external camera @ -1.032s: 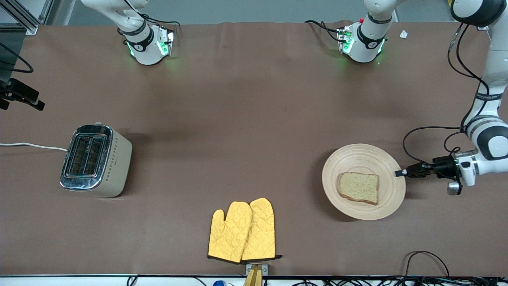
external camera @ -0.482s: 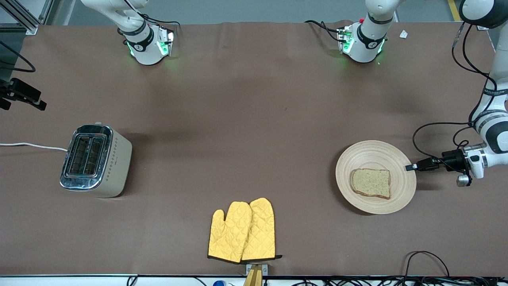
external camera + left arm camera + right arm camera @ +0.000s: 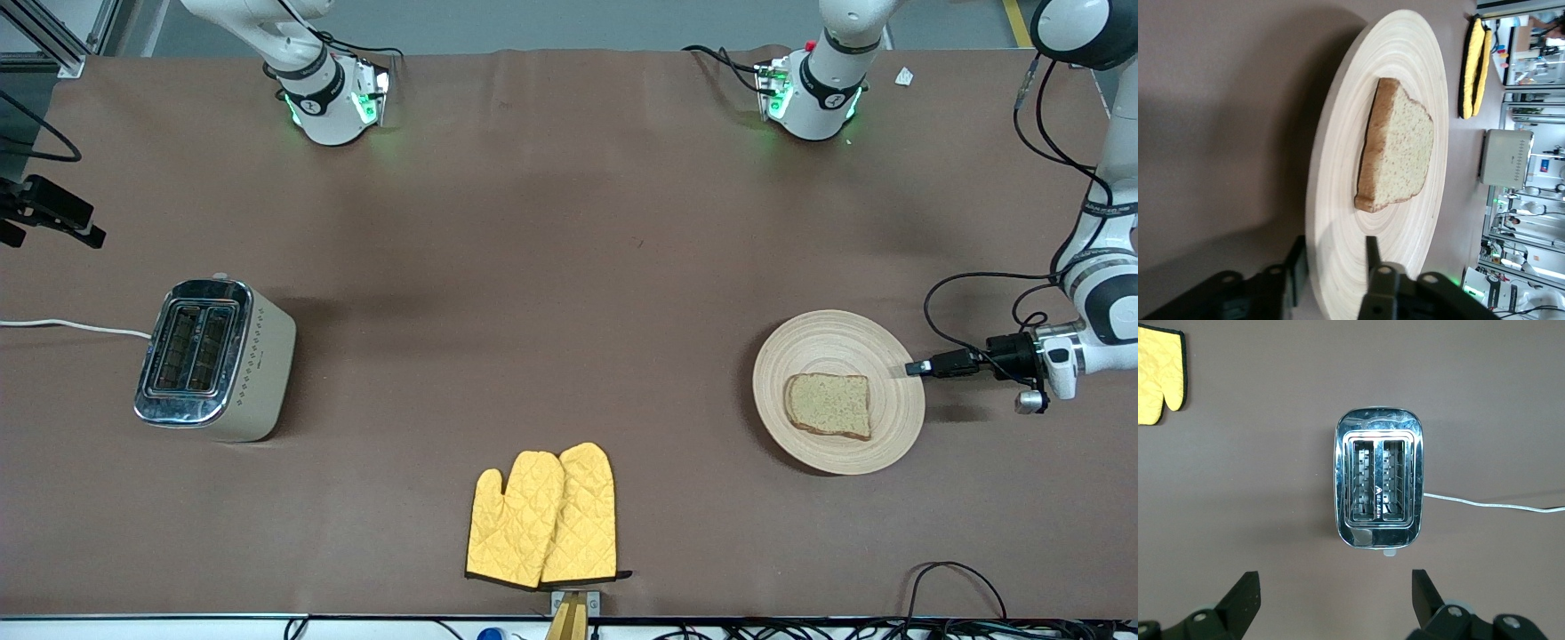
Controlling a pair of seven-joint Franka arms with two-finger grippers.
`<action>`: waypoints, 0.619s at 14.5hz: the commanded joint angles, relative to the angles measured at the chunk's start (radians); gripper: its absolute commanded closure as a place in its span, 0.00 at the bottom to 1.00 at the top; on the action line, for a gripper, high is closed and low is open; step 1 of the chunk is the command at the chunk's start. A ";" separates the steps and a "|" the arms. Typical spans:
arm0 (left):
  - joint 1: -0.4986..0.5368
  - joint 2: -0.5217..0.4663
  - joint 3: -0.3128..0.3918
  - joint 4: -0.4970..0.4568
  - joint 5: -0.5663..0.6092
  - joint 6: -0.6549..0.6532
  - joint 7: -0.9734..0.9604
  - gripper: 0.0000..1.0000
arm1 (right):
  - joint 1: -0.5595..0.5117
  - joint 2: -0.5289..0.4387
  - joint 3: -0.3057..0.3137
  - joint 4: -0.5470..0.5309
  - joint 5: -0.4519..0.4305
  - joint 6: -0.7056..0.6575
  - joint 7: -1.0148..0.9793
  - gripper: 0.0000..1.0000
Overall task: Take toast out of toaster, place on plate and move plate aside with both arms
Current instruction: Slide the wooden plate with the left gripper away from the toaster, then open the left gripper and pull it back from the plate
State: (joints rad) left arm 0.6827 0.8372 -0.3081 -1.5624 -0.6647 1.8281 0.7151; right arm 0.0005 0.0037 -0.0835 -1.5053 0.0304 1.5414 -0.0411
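Note:
The toast lies flat on the round beige plate, which rests on the table toward the left arm's end. My left gripper is at the plate's rim, level with the table. Its jaws are open, one finger under the rim and one over it with a gap. My right gripper is at the left edge of the front view. It hangs open and empty over the toaster.
The chrome toaster stands toward the right arm's end, its white cord running off the table. Two yellow oven mitts lie near the front edge. Black cables loop at the front edge, nearer to the camera than the plate.
The plate with the toast moved toward the left arm's end, carried by my left gripper. It then settled on the table, and the jaws parted from the rim. The right arm stayed put.

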 commanded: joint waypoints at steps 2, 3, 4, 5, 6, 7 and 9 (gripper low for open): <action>-0.051 -0.072 -0.057 0.100 0.153 -0.023 -0.237 0.00 | -0.008 -0.034 0.011 -0.035 -0.009 0.014 0.012 0.00; -0.069 -0.090 -0.071 0.120 0.202 -0.023 -0.308 0.00 | -0.008 -0.034 0.011 -0.035 -0.010 0.014 0.012 0.00; -0.095 -0.108 -0.084 0.142 0.259 -0.023 -0.388 0.00 | -0.007 -0.033 0.011 -0.035 -0.010 0.014 0.012 0.00; -0.112 -0.127 -0.094 0.154 0.305 -0.023 -0.445 0.00 | -0.007 -0.034 0.011 -0.035 -0.009 0.014 0.012 0.00; -0.123 -0.148 -0.104 0.157 0.342 -0.023 -0.479 0.00 | -0.007 -0.034 0.011 -0.035 -0.009 0.014 0.012 0.00; -0.127 -0.167 -0.117 0.157 0.362 -0.023 -0.500 0.00 | -0.007 -0.034 0.011 -0.035 -0.009 0.014 0.012 0.00; -0.158 -0.213 -0.131 0.157 0.434 -0.023 -0.541 0.00 | -0.007 -0.034 0.011 -0.035 -0.009 0.014 0.012 0.00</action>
State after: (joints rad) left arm 0.5393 0.6715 -0.4308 -1.3993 -0.2976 1.8217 0.2121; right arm 0.0005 0.0032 -0.0832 -1.5053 0.0304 1.5427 -0.0411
